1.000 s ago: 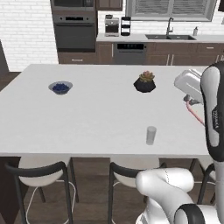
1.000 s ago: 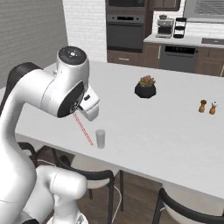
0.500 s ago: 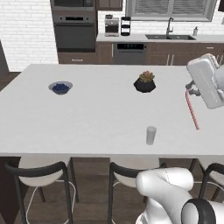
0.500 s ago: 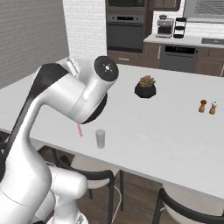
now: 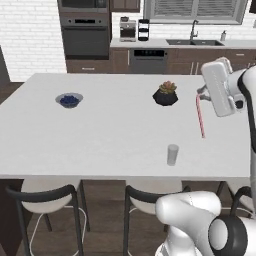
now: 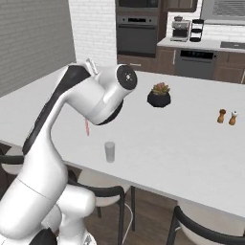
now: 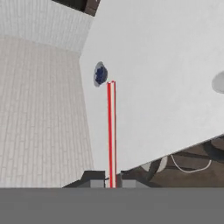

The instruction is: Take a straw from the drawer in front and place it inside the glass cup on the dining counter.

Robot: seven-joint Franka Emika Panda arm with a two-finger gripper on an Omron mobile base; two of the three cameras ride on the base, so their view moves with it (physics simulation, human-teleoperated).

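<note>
My gripper (image 5: 198,93) is shut on the top end of a red-and-white straw (image 5: 200,116), which hangs nearly upright above the white dining counter (image 5: 110,135). The glass cup (image 5: 172,154) stands upright near the counter's front edge, below and left of the straw, and apart from it. From the right base, my arm hides most of the straw (image 6: 87,127), whose lower end shows up and left of the glass cup (image 6: 110,151). In the hand view the straw (image 7: 111,131) runs up from between the fingertips of my gripper (image 7: 112,181). The drawer is out of view.
A light grey bowl (image 5: 68,100) sits at the counter's left and a dark pot with a plant (image 5: 165,94) at its middle back. Salt and pepper shakers (image 6: 227,116) stand to the right. Stools (image 5: 47,200) line the counter's front edge.
The hand has risen and turned over the counter's right side, and the straw has swung from a slant to nearly upright, drifting slightly left. The cup has stayed put.
</note>
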